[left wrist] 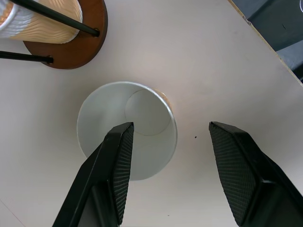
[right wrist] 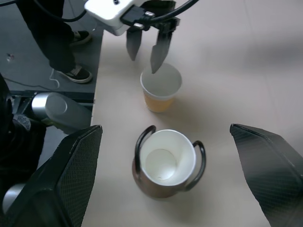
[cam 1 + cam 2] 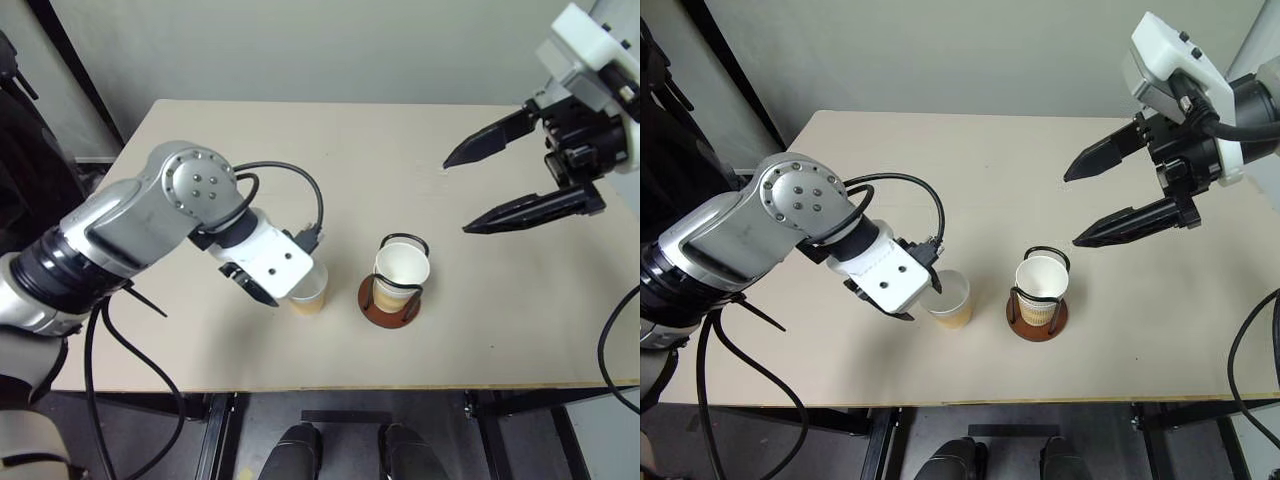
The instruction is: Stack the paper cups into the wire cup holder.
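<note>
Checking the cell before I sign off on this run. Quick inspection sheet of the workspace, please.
Surface: beige table, bare apart from the job's things.
Job's things: wire cup holder near the front edge, a paper cup seated inside its loops; how many are nested there cannot be told. One loose cup upright on the table beside the holder, apart from it.
Clutter: nothing seen.
Grippers: left gripper open, pointing down over the loose cup, one finger above its mouth, the other outside the rim; not gripping. Right gripper open, raised above the table, empty.
Cables: black cable looping over the left wrist; more hanging at the table's front edge.
Surroundings: grey wall behind; a person's legs and shoes on the floor beside the table.
</note>
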